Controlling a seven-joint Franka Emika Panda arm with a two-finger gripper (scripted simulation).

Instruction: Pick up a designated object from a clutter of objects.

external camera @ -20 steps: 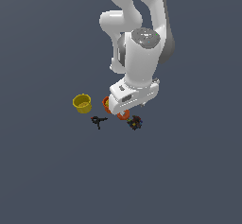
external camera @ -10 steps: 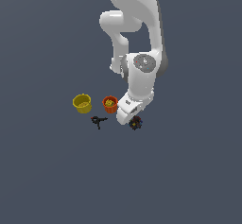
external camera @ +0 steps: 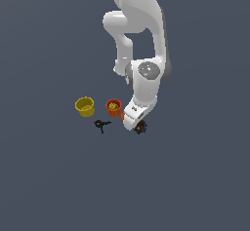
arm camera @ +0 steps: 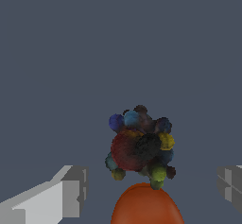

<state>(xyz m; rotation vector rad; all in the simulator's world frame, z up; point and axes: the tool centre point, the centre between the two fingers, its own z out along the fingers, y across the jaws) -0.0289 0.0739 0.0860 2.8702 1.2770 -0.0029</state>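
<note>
Speckled and lumpy, the small dark knobbly lump with blue, red, yellow and green specks lies on the plain dark grey floor, seen in the exterior view just to the right of the arm's lowered white hand and, in the wrist view, touching or very nearly touching the smooth orange ball. The white two-fingered gripper is spread wide and holds nothing: one pale finger shows at one side of the wrist view and the other grey fingertip at the far side, with the lump and ball lying in the broad gap between them. I judge this to be the approach step, the hand low over the target but not yet closed on it. In the exterior view the yellow cup, the orange cup and the thin black branched piece sit well apart to the exterior view's left and should not interfere. The next move, as I read it, calls for centring the fingers on the lump rather than the ball, settling down around it, then closing. The ball's closeness is the risk: the fingers could catch or nudge it instead.
</note>
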